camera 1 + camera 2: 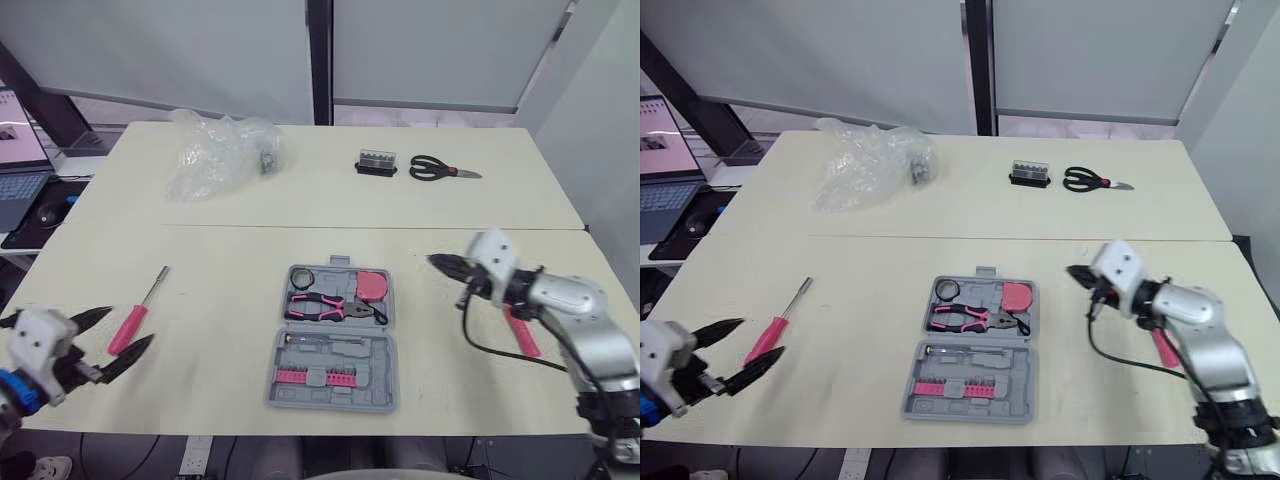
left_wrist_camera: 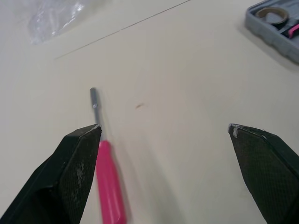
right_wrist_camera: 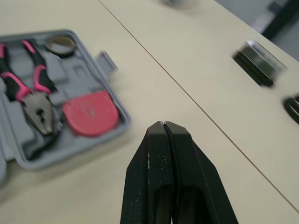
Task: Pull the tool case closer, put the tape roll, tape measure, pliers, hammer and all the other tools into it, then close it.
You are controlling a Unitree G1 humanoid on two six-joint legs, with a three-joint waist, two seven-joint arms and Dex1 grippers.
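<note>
At your far left a laptop is sitting on a side desk, off the table. Your left gripper is hanging over the table's near left corner with its two fingers spread wide apart and nothing between them. A screwdriver with a pink handle is lying flat there, its shaft pointing away from you. In the wrist view the handle is running close alongside one finger, and you cannot tell whether they are touching. Farther back on the left, a crumpled clear plastic bag is resting on the tabletop.

The tool case is lying open in the middle of the near table, well apart from both grippers. In its far half the tape roll is sitting in the left corner, the pliers are lying across the middle, and the pink tape measure is filling the right corner. A row of pink bits is lining the near half.

Behind the case, on the far side of the table, a small black bit holder is standing just left of a pair of black scissors. Your right gripper is pointing toward the case from its right, its fingers pressed together on nothing. A pink handle is showing under that forearm, and you cannot tell which tool it belongs to.
</note>
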